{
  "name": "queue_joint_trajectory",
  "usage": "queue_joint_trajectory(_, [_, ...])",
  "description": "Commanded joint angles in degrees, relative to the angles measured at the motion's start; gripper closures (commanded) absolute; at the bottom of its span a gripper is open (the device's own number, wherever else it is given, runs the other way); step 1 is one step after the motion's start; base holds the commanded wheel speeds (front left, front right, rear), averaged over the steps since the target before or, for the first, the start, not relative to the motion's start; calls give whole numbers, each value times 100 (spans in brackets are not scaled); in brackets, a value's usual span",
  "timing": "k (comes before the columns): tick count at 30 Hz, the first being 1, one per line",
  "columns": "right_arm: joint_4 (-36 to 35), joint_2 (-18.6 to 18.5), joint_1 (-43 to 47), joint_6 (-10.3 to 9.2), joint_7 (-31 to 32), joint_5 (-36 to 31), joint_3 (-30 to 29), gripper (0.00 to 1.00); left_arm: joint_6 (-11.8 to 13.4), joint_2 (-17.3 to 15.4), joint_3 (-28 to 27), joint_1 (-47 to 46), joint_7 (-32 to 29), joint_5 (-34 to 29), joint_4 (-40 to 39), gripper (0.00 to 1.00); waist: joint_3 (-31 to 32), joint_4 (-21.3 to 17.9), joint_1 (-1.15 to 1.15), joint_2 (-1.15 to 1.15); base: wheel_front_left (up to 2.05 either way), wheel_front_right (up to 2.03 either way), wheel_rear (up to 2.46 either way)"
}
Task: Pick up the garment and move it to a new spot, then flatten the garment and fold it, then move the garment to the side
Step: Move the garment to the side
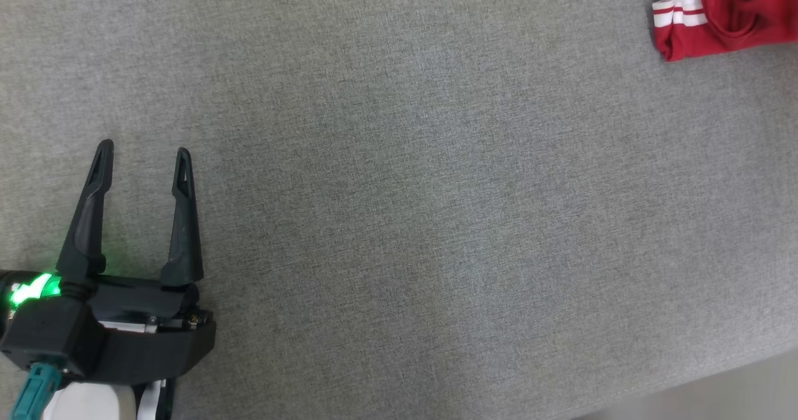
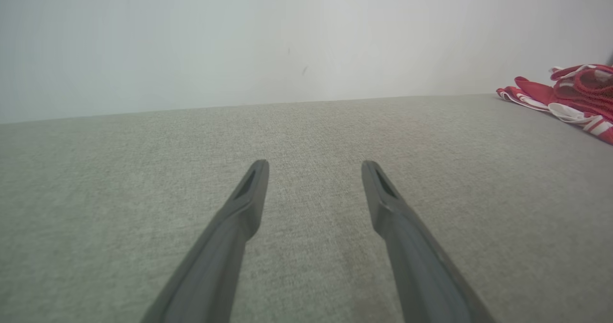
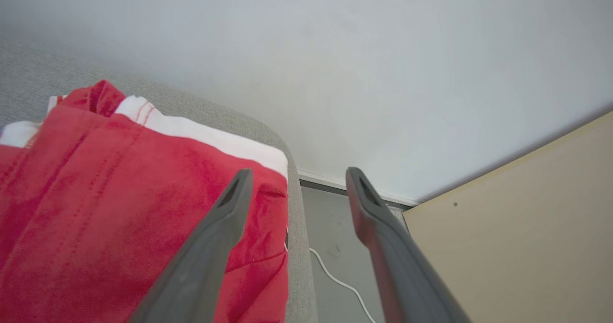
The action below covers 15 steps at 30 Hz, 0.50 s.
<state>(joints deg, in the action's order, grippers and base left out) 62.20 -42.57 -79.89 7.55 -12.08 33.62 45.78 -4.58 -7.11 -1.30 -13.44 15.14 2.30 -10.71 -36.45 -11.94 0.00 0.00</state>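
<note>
The garment is red with white stripes, bunched at the far right corner of the grey fabric surface. It also lies at the right edge of the left wrist view as the garment. My left gripper hovers open over bare fabric at the lower left, far from it; its fingers spread apart around nothing in the left wrist view. My right gripper is open just above the garment, which lies by the surface's rounded corner; nothing is held between its fingers.
The grey surface ends at a rounded edge beside the garment. Below that edge is a floor with a white cable. A beige panel stands to the right, and a pale wall lies behind the surface.
</note>
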Motion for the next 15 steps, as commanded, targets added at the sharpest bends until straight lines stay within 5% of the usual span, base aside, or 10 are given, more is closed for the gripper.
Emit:
queue_joint_trajectory(1, [22, 42, -31, -17, -40, -42, -7, 0, -6, -26, -25, 35, -4, 18, 104, 0, 21, 13, 0, 0, 0, 0, 0])
queue_joint_trajectory(8, [-54, 295, 57, -17, -308, -228, -158, 0, 71, 53, -154, 159, -3, 168, 290, 0, 531, 51, 0, 0, 0, 0, 0])
queue_joint_trajectory(15, [-1454, 546, 893, -17, -313, -531, -976, 0, 153, 166, -435, 518, -1, 338, 465, 0, 1306, 96, 0, 0, 0, 0, 0])
